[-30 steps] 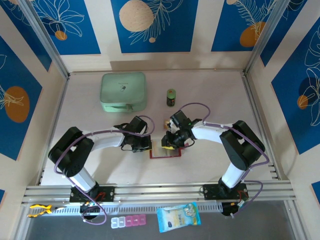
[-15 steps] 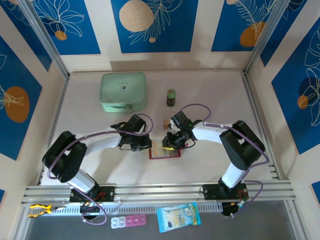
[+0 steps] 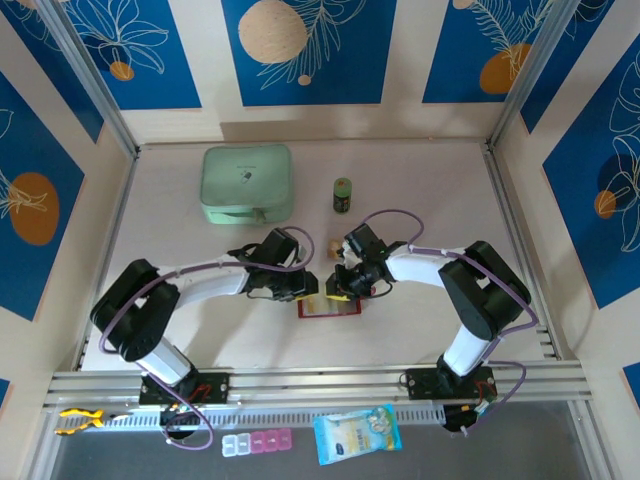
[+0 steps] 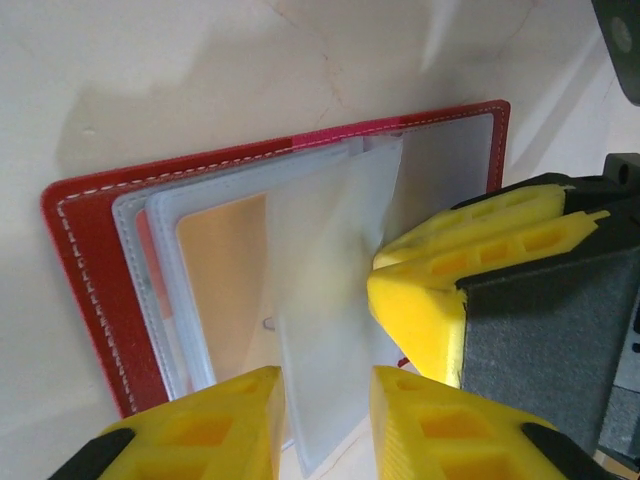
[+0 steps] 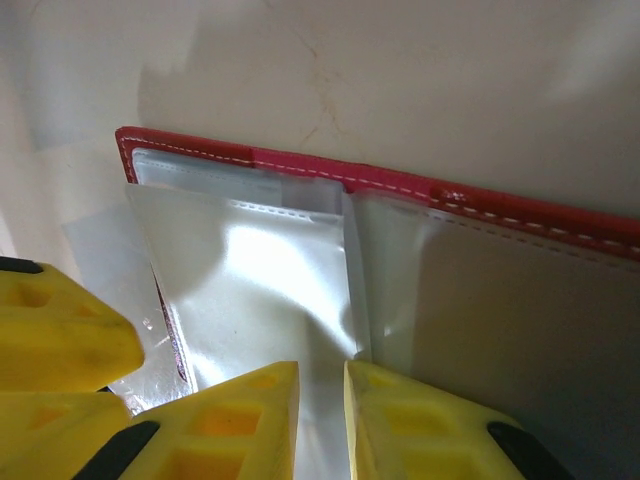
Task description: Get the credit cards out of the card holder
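Note:
The dark-red card holder (image 3: 332, 308) lies open on the table between both grippers. Its clear sleeves (image 4: 160, 290) are fanned out, and an orange credit card (image 4: 225, 280) shows inside one. One frosted sleeve page (image 4: 330, 300) stands upright. My left gripper (image 4: 327, 385) is open around that page's lower edge. My right gripper (image 5: 322, 372) is closed to a narrow gap on the sleeves (image 5: 250, 280) near the spine. Its yellow fingers (image 4: 470, 260) touch the page's right edge. In the top view the left gripper (image 3: 303, 290) and the right gripper (image 3: 345, 290) nearly meet.
A mint-green zip case (image 3: 247, 184) and a small green jar (image 3: 342, 195) stand further back. A small tan object (image 3: 333, 245) lies just behind the grippers. Below the table's near rail lie a pill organiser (image 3: 257, 442) and a blue packet (image 3: 357, 433).
My left gripper has shifted right, over the card holder's left edge, and its jaws have come apart. The right gripper has closed a little and stayed in place.

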Robot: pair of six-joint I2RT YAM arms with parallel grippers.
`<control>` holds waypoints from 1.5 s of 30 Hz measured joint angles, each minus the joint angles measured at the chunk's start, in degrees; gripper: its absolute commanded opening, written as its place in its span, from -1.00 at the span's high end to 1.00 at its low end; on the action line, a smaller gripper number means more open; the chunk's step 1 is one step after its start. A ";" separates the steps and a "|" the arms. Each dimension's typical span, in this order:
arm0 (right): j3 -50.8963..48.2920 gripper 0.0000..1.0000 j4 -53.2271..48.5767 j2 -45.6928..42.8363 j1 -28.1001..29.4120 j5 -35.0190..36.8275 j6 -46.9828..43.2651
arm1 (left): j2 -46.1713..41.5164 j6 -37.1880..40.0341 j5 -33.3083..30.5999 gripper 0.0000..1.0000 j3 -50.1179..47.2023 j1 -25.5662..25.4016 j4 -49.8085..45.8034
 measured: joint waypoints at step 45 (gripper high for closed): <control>-1.01 0.57 -8.79 -18.78 -7.63 1.60 -2.05 | 7.17 -1.46 1.09 0.24 11.45 -4.33 -0.24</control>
